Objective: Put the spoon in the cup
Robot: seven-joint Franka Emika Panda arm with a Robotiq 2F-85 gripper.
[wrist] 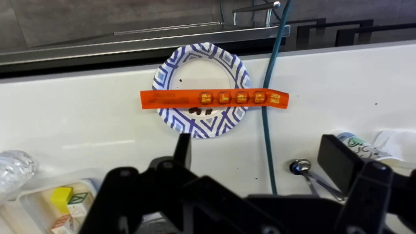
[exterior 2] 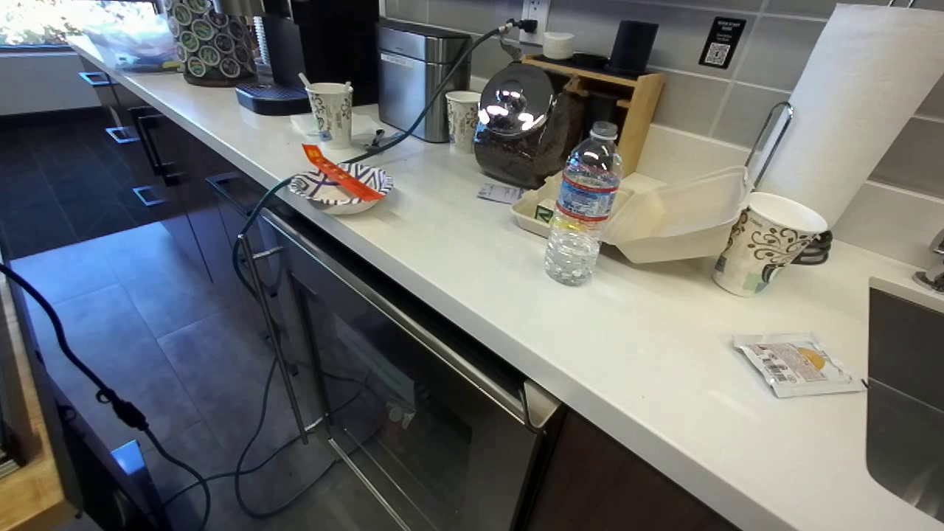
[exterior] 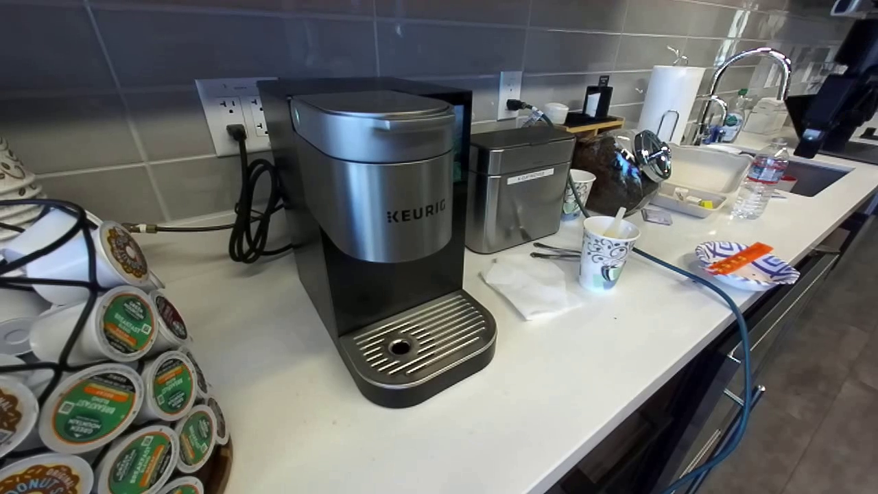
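Observation:
A metal spoon (wrist: pixel 301 166) lies on the counter, seemingly overlapping a second one. In an exterior view the spoons (exterior: pixel 559 252) lie beside a patterned white paper cup (exterior: pixel 606 257). The cup stands upright with a pale stick in it, and also shows in an exterior view (exterior 2: pixel 333 118). In the wrist view the cup (wrist: pixel 360 146) is partly hidden behind the right finger. My gripper (wrist: pixel 256 143) is open and empty above the counter, with the spoon bowl seen between its fingers, nearer the right one. A dark arm part (exterior: pixel 833 96) shows at the top right of an exterior view.
A patterned bowl (wrist: pixel 201 125) with an orange strip (wrist: pixel 214 98) sits by the counter edge. A blue cable (wrist: pixel 267 136) crosses the counter. A coffee machine (exterior: pixel 384 206), steel box (exterior: pixel 521 199), glass jar (exterior 2: pixel 516 140), bottle (exterior 2: pixel 582 214), food box (exterior 2: pixel 678 221) and other cups (exterior 2: pixel 462 122) stand around.

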